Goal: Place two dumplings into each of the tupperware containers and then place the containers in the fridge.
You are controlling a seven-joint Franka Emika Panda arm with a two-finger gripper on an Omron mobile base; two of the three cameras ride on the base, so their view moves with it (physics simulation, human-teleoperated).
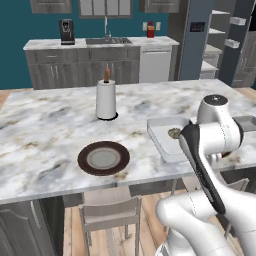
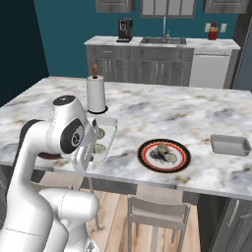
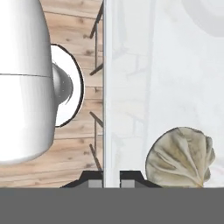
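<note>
As the arm folds low over the near edge of the marble tabletop, the left base view gives us a pale tupperware container held in the air above that edge with a dumpling visible inside it, the arm's white bulk covering the rest of the tray; a dark-rimmed plate and a paper towel roll stand off to the side, and the fridge waits well behind with its shelves showing. Over to the right base view: the same container holds two dumplings, a red-rimmed plate carries more, and a second container sits well apart near the far end. Now the hand view, and here it is: the fingers are pinched narrow on the container's near wall, clamped on the rim, with one dumpling lying just beside them, inside the tray and not between them. My read is that this tray is loaded and the carry across the counter is the step in hand. Done well, that means holding it level so the dumplings don't roll, keeping the rim grip firm, and moving slowly, since a one-sided hold could let the tray droop.
</note>
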